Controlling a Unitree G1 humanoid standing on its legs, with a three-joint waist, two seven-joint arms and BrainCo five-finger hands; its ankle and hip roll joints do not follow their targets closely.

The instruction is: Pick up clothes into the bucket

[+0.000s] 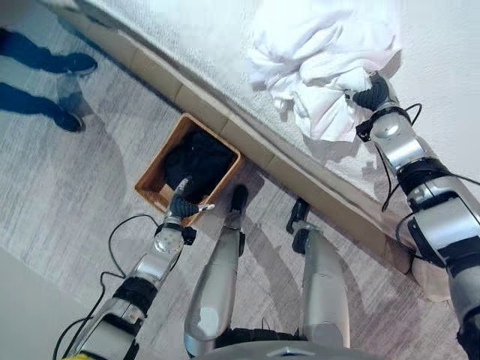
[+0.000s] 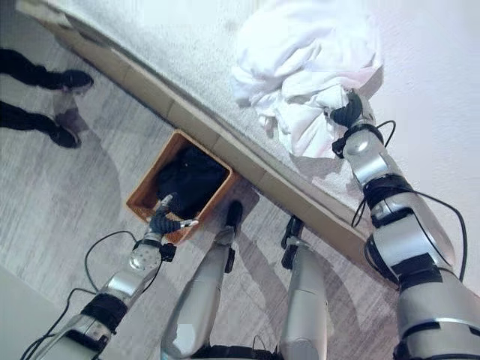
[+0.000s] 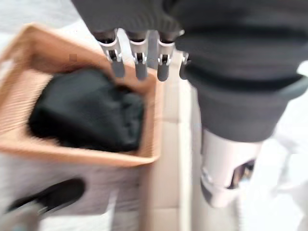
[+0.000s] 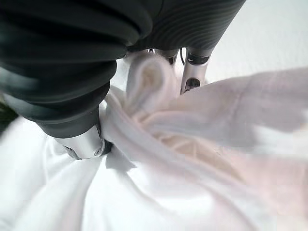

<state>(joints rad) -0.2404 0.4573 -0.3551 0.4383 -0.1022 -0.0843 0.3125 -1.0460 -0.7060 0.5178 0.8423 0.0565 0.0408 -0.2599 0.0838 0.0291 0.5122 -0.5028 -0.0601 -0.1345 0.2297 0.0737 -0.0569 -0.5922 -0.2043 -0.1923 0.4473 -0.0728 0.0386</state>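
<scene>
Landmark: you place everything here from the basket (image 1: 154, 182), a square woven one on the floor, tight against the bed (image 1: 187, 45) edge.
Clothes: the white cloth (image 1: 322, 56) lies in a loose crumpled heap on the bed, well apart from the basket; a dark garment (image 1: 196, 161) already sits inside the basket.
Right hand: your right hand (image 1: 371, 94) is pushed into the near edge of the heap. In the right wrist view folds of white cloth (image 4: 159, 125) bunch between the thumb and the fingers (image 4: 195, 70), so it looks like a pinch on a gathered ridge.
Left hand: your left hand (image 1: 182, 201) hovers over the basket's near rim, fingers (image 3: 137, 60) straight and fully spread, holding nothing.
Handling: judge the cloth light, soft and limp; it will drape and trail, and a thin fold can slip free.
Grip: take a thick bunch near the heap's middle rather than a single edge.
Risk: hanging ends may catch the bed edge or fall outside the basket.
</scene>
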